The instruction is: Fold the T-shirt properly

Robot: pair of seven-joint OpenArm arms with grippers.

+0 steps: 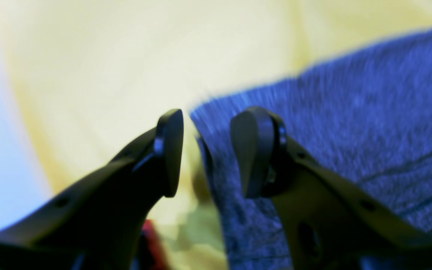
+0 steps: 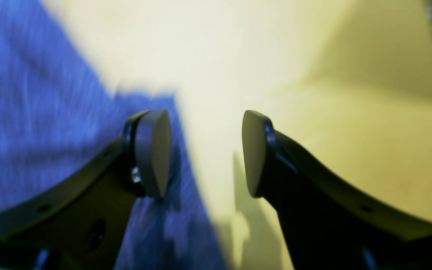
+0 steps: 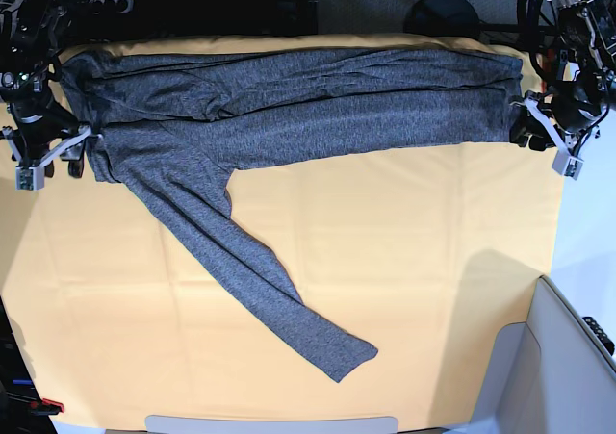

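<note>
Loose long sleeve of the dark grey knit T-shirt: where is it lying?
In the base view the loose sleeve runs diagonally from the left side toward bottom centre, across the yellow-orange cloth.

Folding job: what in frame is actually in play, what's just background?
In play:
- T-shirt
- left end effector, open at one end of it
- right end effector, open at the other

Background:
- yellow-orange cloth
- grey bin

The left gripper (image 1: 206, 152) and right gripper (image 2: 206, 152) have curved black fingers with rounded grey pads (image 2: 152, 152) and small holes.
</note>
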